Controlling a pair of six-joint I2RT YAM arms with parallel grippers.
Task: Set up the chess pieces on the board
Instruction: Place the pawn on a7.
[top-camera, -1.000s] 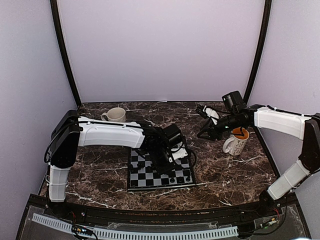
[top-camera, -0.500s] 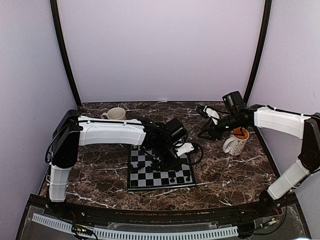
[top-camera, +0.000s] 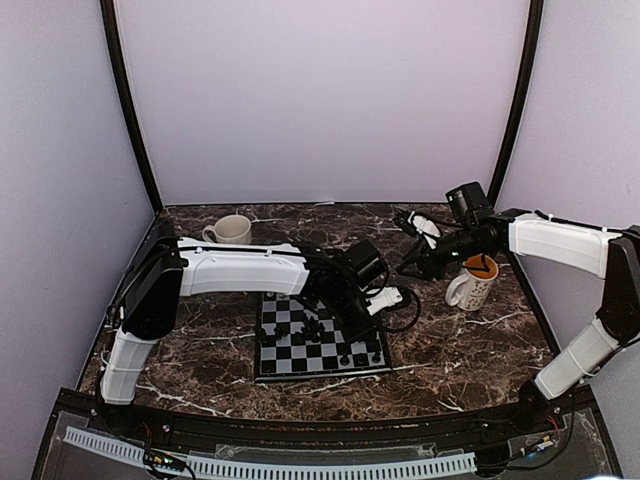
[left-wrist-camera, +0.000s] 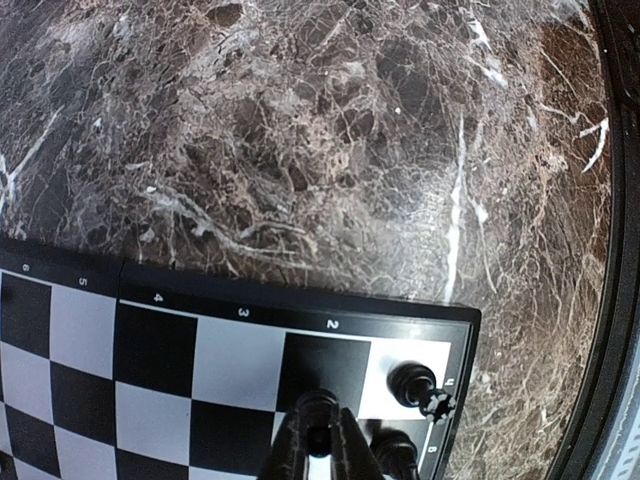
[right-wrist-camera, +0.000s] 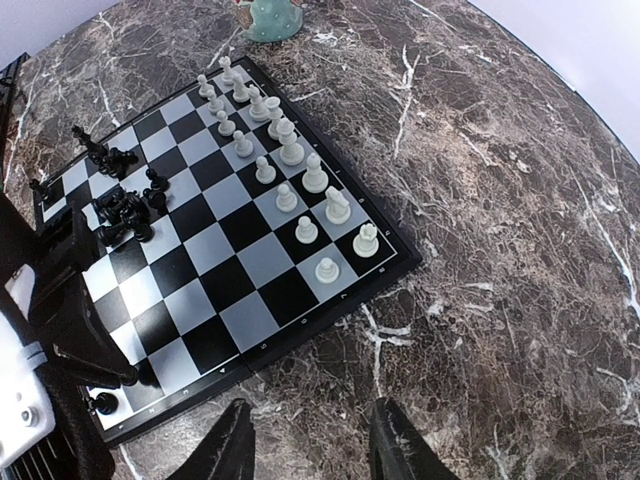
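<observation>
The board (top-camera: 300, 362) lies closest to my bases. It is a smooth flat square of black and pale grey checks inside a thin dark rim printed with tiny white numerals. It sits on the counter (top-camera: 450, 345), a glossy dark-brown marble laced with white and tan veins.

My left end effector (left-wrist-camera: 318, 442) hangs low over the board's right side, by a corner. Its two slim dark fingers are pinched together on one black piece (left-wrist-camera: 318, 406), a small round-topped figure held upright between the tips. I cannot tell which square lies under it. Just beside it, on the corner squares against the rim, are more black pieces (left-wrist-camera: 411, 381), shiny with knob-like heads.

Further across the board, a loose huddle of black figures (right-wrist-camera: 125, 212) crowds a few squares, and some of them have tipped over. The white pieces (right-wrist-camera: 290, 175) stand along the opposite edge in two tidy rows, matte and pale, with flared bases.

Further back and off to the right, my right end effector (right-wrist-camera: 310, 450) hovers over bare marble beside the board. Its fingers are spread apart with nothing between them.

A white mug (top-camera: 470, 287) with an orange inside stands just beside that arm. A cream mug (top-camera: 230, 230) sits at the far left, near the plain lilac walls (top-camera: 320, 100).
</observation>
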